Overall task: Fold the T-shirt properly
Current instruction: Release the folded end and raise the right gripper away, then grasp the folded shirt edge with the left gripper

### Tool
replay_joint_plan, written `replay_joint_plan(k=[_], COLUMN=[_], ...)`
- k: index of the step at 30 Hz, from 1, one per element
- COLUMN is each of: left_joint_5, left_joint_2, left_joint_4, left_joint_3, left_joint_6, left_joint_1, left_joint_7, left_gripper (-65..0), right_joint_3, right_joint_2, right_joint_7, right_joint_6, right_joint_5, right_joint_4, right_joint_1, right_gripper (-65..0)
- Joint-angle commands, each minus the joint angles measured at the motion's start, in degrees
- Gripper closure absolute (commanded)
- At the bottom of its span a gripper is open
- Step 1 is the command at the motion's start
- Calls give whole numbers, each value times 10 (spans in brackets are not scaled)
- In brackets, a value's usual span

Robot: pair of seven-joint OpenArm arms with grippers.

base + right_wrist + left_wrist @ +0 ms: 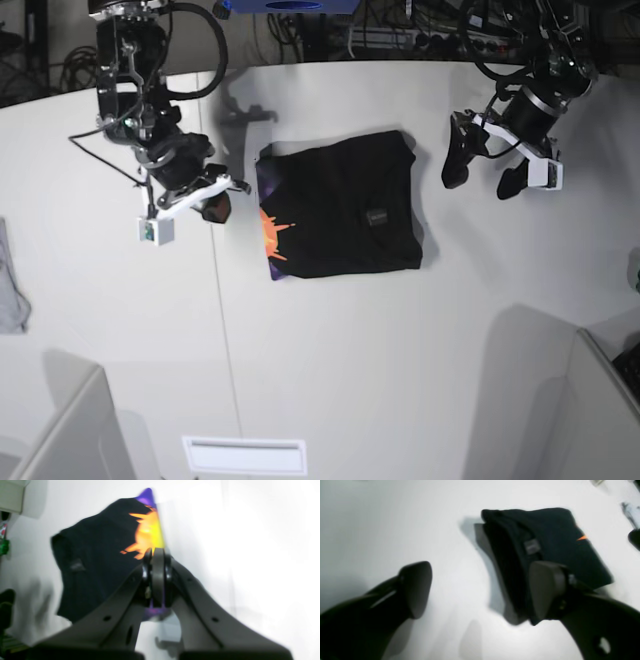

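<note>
The black T-shirt (pixel 340 205) lies folded into a rough square mid-table, with a strip of orange and purple print along its left edge. In the left wrist view the T-shirt (pixel 545 537) shows a small label. My left gripper (pixel 481 590) hangs open beside the T-shirt, holding nothing. From the base view this left gripper (pixel 483 175) is just right of the cloth. My right gripper (pixel 157 567) is shut, its pads pressed together, with the print (pixel 147 532) beyond it. In the base view the right gripper (pixel 215 207) stands slightly left of the T-shirt, apart from it.
A small grey cloth (pixel 10 290) lies at the table's left edge. A white vent plate (pixel 245 455) sits near the front edge, with angled panels at both front corners. Cables and equipment (pixel 400 30) line the back.
</note>
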Motion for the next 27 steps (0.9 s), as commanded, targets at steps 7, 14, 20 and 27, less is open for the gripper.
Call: replay_joint_plan(k=[7,14,20,27], left_joint_5=[-21,-20,-20,-20], left_joint_2=[-5,-16,-14,-16], left_joint_4=[-23,-98,-155,-195], left_joint_3=[55,140,145,216], left_joint_6=[-5,60,66,146], left_joint_1=[-49,-97,-125,-158], left_joint_7=[-11,-12,-12,-13], left_gripper=[-611,-609,-609,-609], right_joint_3=[83,154,208,235], right_joint_2=[4,3,1,1], right_joint_7=[12,12,10,11], right_joint_6=[8,82,120,120], right_joint_5=[3,3,4,4], right_joint_4=[11,11,11,11], right_joint_1=[-30,-58,-72,-82], right_gripper=[0,0,0,0])
